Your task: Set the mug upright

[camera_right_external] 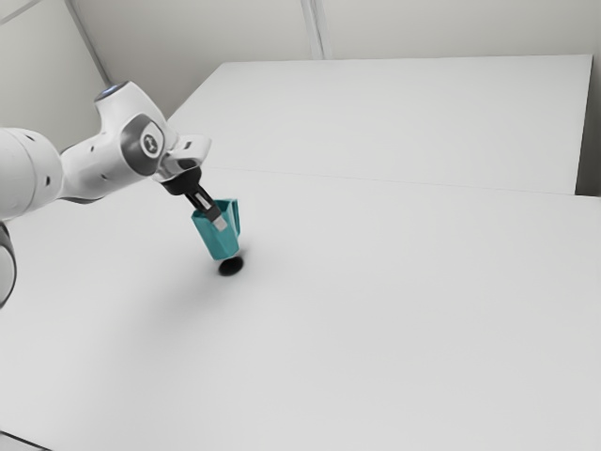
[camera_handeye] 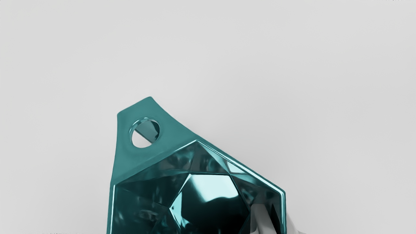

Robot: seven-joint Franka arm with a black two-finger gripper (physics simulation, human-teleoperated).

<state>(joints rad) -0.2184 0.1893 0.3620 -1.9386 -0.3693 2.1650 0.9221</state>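
Teal, glossy and six-sided, the mug point(camera_right_external: 222, 241) hangs tilted, mouth up, just above the table point(camera_right_external: 376, 310), well inside its far edge. The gripper point(camera_right_external: 219, 221) pinches its wall, one finger inside. Likely hard, light and slippery, it suits a rim hold away from the angular handle point(camera_handeye: 166, 146).

The white Franka arm point(camera_right_external: 98, 171) reaches in from the exterior view's left, its wrist point(camera_right_external: 141, 146) bent downward. The black jaws slant down toward the exterior view's right, clamped in a grip, their pale fingertips point(camera_right_external: 220, 224) lowest
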